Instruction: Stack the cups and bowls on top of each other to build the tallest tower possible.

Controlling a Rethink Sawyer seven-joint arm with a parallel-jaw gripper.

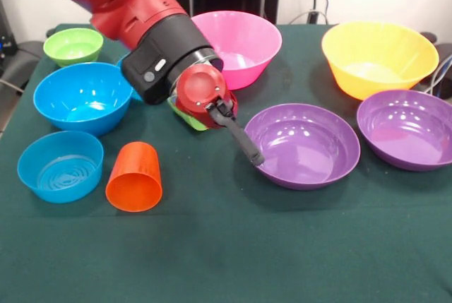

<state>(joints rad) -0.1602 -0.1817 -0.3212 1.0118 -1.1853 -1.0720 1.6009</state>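
— Front view: what do I have in the containers?

— Nothing in any that I can see. Small green bowl upper left, large blue bowl below it, small blue bowl lower left. Orange cup lies tipped beside it. Pink bowl top centre, yellow bowl upper right, two purple bowls right of centre.

— And the arm?

— Arm slants down from the upper left; its red wrist covers something green. Gripper is in the air, well above the nearer purple bowl's rim; I cannot tell its finger state.

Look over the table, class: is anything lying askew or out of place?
Yes. The orange cup lies tipped on its side beside the small blue bowl, its mouth facing the camera, while every bowl in view sits upright.
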